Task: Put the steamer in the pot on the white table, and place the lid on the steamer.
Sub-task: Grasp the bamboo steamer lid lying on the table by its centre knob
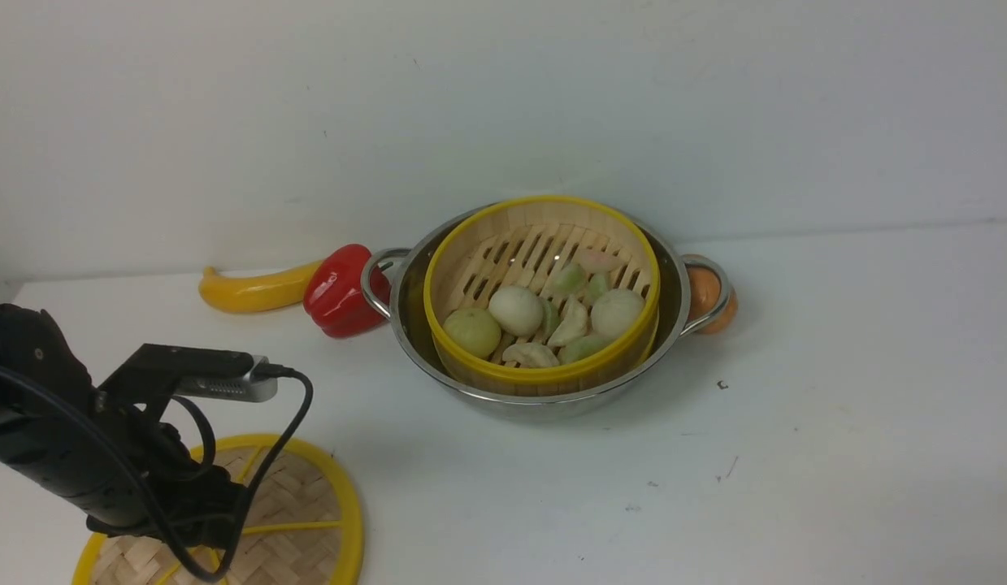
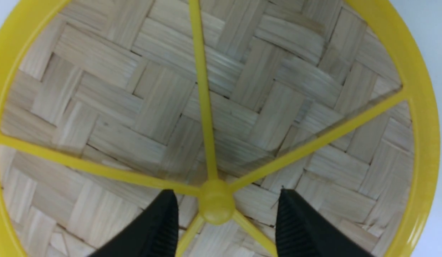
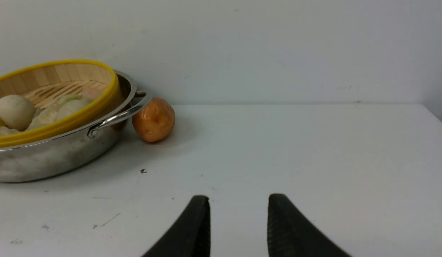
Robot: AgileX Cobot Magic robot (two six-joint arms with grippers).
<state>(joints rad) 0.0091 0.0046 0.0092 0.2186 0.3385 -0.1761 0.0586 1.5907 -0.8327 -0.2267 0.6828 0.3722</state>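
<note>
Your left gripper (image 2: 226, 194) is open. Its two black fingers (image 2: 160, 232) stand either side of the lid's yellow centre hub (image 2: 216, 205) with a clear gap on both sides, so nothing is gripped. You can't tell from the wrist view whether the tips touch the weave.

The lid (image 2: 135, 107) lies flat under that gripper, spokes up, and fills almost the whole wrist view. In the front view the lid (image 1: 308, 504) sits on the white table (image 1: 796, 447) at the near left, partly hidden by your left arm (image 1: 80, 439) and its cable. It is well apart from the pot.

Your right gripper (image 3: 238, 197) is also open, with nothing between the fingers, over bare table. It doesn't show in the front view.

The steamer (image 1: 544, 378) is already seated inside the pot (image 1: 552, 402), upright, near the table's middle toward the back wall. It is uncovered, and pale buns and dumplings (image 1: 515, 309) lie on its slatted floor.

A red pepper (image 1: 340, 292) sits just beside the pot's left handle, with a yellow banana (image 1: 251, 291) to its left. An orange round fruit (image 3: 153, 119) sits by the right handle. You can't tell whether it touches.
</note>
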